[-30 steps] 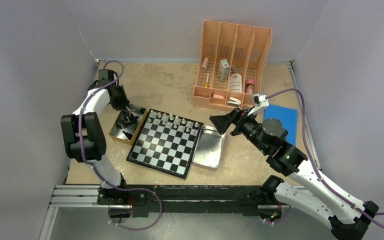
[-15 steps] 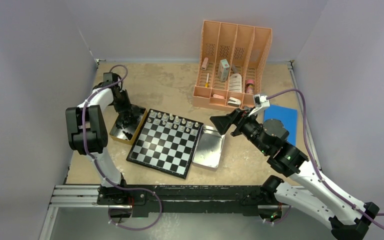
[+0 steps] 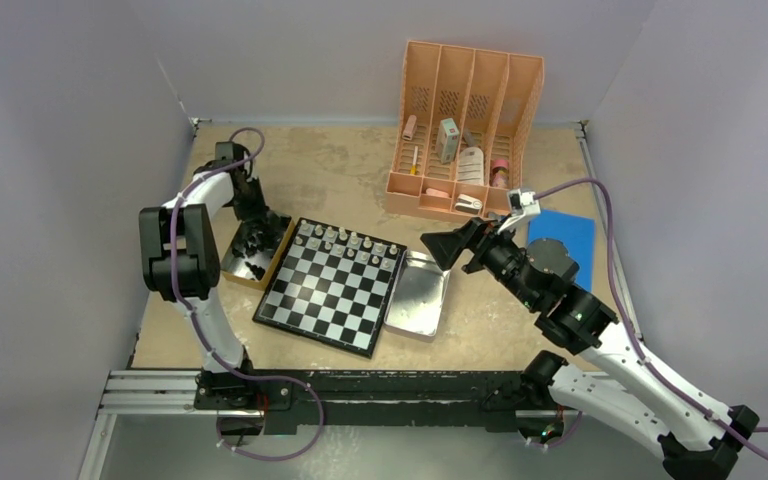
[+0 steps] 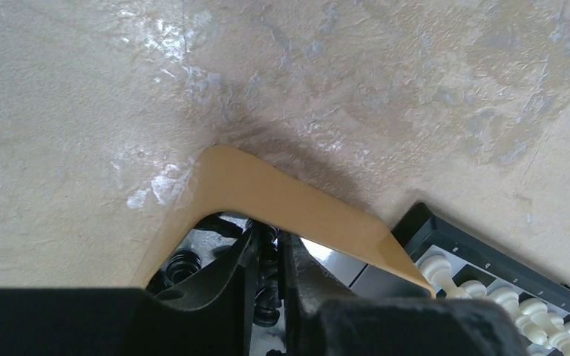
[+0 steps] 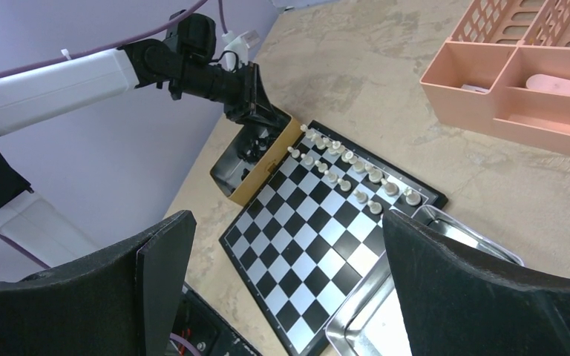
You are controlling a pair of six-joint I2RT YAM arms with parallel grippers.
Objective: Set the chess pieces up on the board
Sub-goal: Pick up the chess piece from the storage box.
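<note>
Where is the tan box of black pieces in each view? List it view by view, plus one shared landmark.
Top external: tan box left of centre, beside the left edge of the board.
Left wrist: tan box bottom centre, the board bottom right.
Right wrist: tan box upper left of centre, the board below-right.
Shared landmark: the board.

I'm reading the top view with the board (image 3: 330, 284) as clock centre. Box (image 3: 235, 262) sits just beside its 9 o'clock edge, with loose pieces (image 3: 252, 262) in it and the left gripper (image 3: 256, 232) down among them. Chess pieces (image 3: 348, 241) stand in two rows along the board's 12 o'clock edge. Tray (image 3: 420, 300) is just beside at 3, right gripper (image 3: 440, 246) above its far end. Organizer (image 3: 465, 130) is at 1, behind. Mat (image 3: 565, 240) is at 3, beyond the tray.
</note>
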